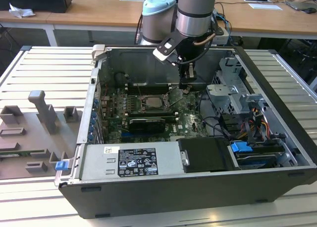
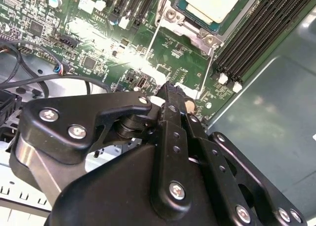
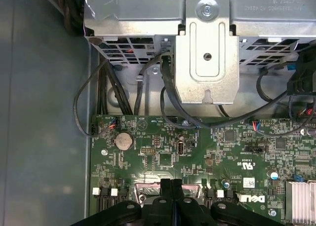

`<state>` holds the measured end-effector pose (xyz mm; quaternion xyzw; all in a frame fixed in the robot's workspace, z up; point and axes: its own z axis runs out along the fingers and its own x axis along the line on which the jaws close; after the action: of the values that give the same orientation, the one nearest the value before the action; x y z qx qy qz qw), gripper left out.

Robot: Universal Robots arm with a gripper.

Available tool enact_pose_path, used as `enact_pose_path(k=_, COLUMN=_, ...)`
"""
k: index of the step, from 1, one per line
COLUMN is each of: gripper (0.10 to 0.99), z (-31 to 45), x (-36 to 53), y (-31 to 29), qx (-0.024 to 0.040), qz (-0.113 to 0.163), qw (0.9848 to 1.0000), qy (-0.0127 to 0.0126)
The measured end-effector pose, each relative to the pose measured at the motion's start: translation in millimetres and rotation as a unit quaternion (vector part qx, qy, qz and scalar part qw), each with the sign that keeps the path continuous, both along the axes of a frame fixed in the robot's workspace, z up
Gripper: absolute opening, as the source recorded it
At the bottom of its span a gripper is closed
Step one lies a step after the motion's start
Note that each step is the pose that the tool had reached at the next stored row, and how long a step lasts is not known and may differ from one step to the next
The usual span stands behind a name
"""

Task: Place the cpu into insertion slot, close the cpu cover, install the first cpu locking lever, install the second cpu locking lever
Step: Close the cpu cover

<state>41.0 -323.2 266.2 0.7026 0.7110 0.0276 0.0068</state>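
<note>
The computer case (image 1: 198, 197) lies open on top, so the motherboard (image 1: 190, 120) is reachable from above; the gripper (image 1: 186, 88), fingers pressed together, hangs low over bare board between the cpu (image 1: 156, 102) and the drive cage (image 1: 230, 85); memory slots (image 2: 256, 33) flank the cpu on two sides; the black expansion card (image 1: 147, 123) stands just beside it; loose cables (image 3: 114, 85) crowd the cage side; the power supply (image 1: 131, 161) blocks the side nearest the exterior camera.

Even overhead light lit the exterior view brightly; the case (image 1: 198, 196) interior lay in soft shadow. In the second wrist view white glare washed out patches of the board (image 2: 98, 29) and bleached the cpu (image 2: 215, 1). In the first wrist view the bracket (image 3: 207, 58) shone pale, with one glare patch by the jaws.
</note>
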Motion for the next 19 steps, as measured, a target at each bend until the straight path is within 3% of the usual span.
enact_pose_path(k=5, gripper=0.106, z=-2.1, x=6.9, y=0.0, qx=-0.0003, qz=0.0, qw=1.0, qy=0.0001)
enact_pose_path(k=19, gripper=0.106, z=-2.6, x=15.1, y=0.0, qx=-0.0006, qz=0.0, qw=1.0, qy=0.0002)
